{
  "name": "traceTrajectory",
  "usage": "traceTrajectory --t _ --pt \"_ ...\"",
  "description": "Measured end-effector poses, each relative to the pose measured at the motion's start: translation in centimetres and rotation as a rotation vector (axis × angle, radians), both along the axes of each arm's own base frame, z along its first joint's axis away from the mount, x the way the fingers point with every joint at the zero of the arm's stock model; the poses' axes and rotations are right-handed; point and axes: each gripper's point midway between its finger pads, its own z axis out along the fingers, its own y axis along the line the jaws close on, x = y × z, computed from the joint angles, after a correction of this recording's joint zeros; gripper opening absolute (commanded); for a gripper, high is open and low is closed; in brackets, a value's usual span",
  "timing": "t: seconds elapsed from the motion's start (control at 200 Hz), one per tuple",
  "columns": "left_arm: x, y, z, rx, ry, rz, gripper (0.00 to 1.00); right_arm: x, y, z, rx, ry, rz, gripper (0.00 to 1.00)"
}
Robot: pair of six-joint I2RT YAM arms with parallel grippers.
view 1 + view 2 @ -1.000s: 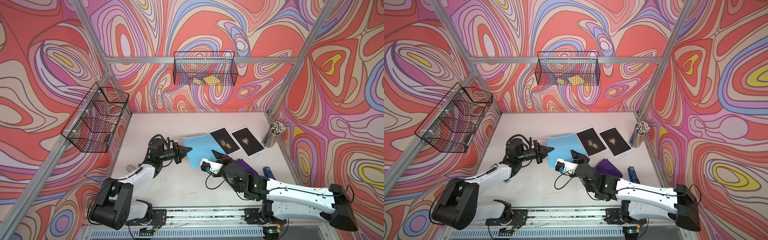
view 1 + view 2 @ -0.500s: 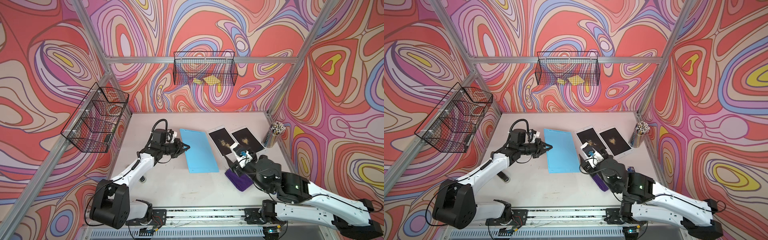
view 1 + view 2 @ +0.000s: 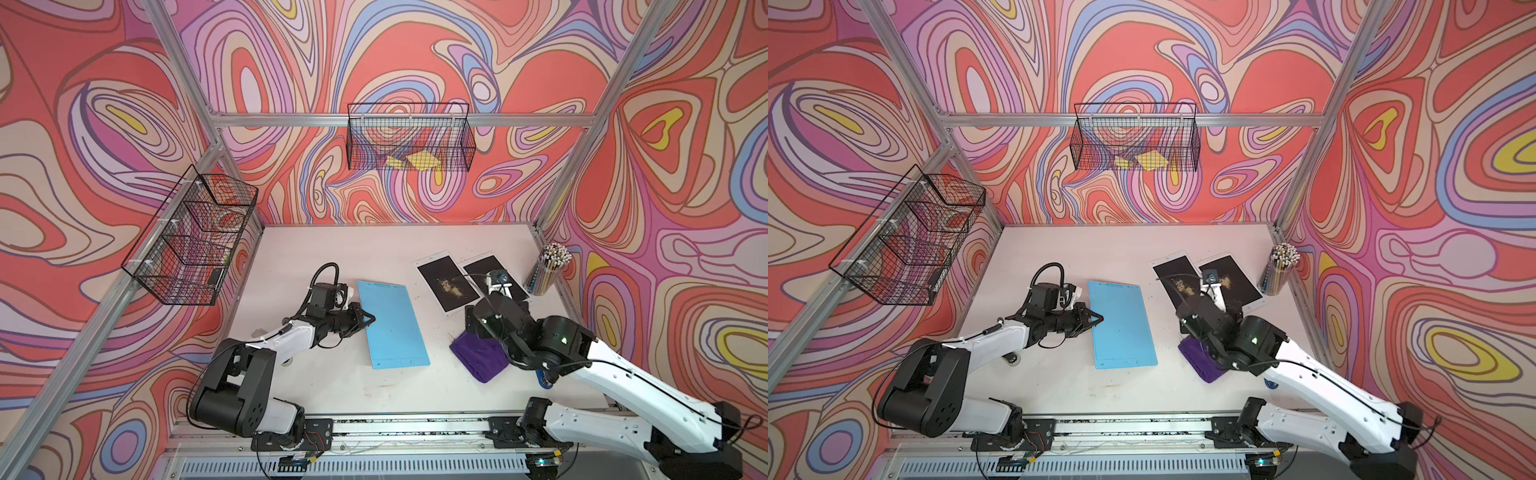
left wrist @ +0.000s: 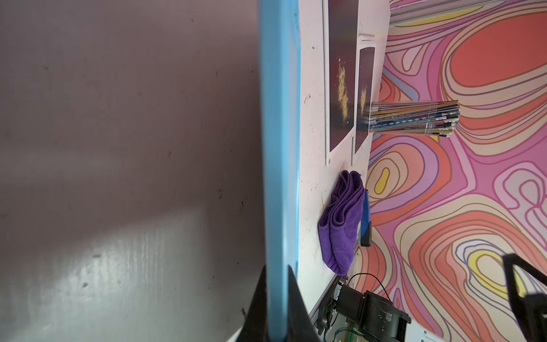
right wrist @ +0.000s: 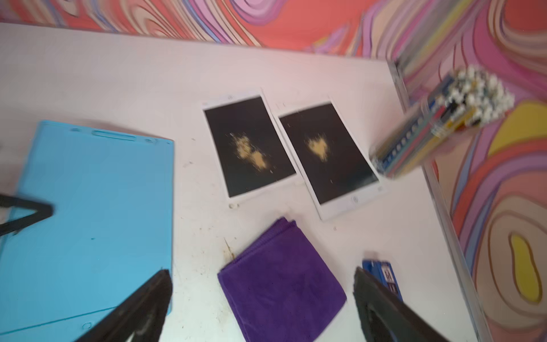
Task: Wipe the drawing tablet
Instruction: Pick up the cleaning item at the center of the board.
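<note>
Two white-framed drawing tablets (image 5: pixel 248 148) (image 5: pixel 327 154), dark screens strewn with yellowish crumbs, lie side by side on the table (image 3: pixel 332 257), toward its far right. Left gripper (image 3: pixel 370 320) is clamped on the long edge of a blue tablet (image 3: pixel 395 324) at mid-table. Right gripper (image 5: pixel 262 274) stands spread wide above a folded purple cloth (image 3: pixel 478 359), holding nothing.

Inside a robotics lab's test cell: boxed in by aluminium bars (image 3: pixel 291 120) and swirl-printed wall panels (image 3: pixel 83 166), hung with wire baskets (image 3: pixel 409 137), floored with a scuffed white table (image 3: pixel 332 257), with two robot arms (image 3: pixel 286 336) bolted to a rail (image 3: pixel 415 422) along the front.
</note>
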Motion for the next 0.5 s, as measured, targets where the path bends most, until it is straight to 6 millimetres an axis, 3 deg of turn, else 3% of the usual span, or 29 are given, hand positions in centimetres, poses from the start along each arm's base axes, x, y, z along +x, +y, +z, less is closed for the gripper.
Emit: traceTrajectory --t 0.065,0.135,0.235,0.501 --pt "0.1 0.1 -0.3 -0.001 -0.005 0.003 0.03 0.3 -2.1 -2.9 0.019 0.114 -0.093 0.98" --pt "0.1 0.3 -0.5 0.002 -0.006 0.004 0.03 -0.2 -2.8 -6.2 0.037 0.244 -0.13 0.98" --pt "0.3 0.5 -0.6 -0.001 -0.009 0.005 0.05 -1.2 -2.2 -9.9 0.077 0.39 -0.127 0.98" --pt "0.6 1.3 -0.8 0.013 -0.023 0.008 0.11 -2.6 -0.4 -16.5 0.176 0.587 -0.135 0.97"
